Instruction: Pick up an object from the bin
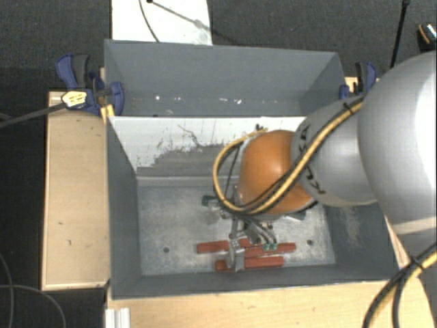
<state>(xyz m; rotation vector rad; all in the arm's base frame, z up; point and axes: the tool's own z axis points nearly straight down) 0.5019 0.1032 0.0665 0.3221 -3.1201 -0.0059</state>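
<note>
My gripper (238, 250) is low in the bin, near its front wall, under the orange cover. It stands right over a small bundle of red-brown sticks lying flat on the bin floor. One stick (208, 248) juts out to the left of the gripper, another (283, 248) to the right. A third red-brown stick (259, 263) lies just in front of them. The gripper's metal parts cover the sticks' middle, so whether it touches them is hidden.
A small dark green thing (206, 200) shows at the left of the wrist, farther back in the bin. The arm and its orange cover with looped cables hang over the bin's right half. Bare floor lies to the left.
</note>
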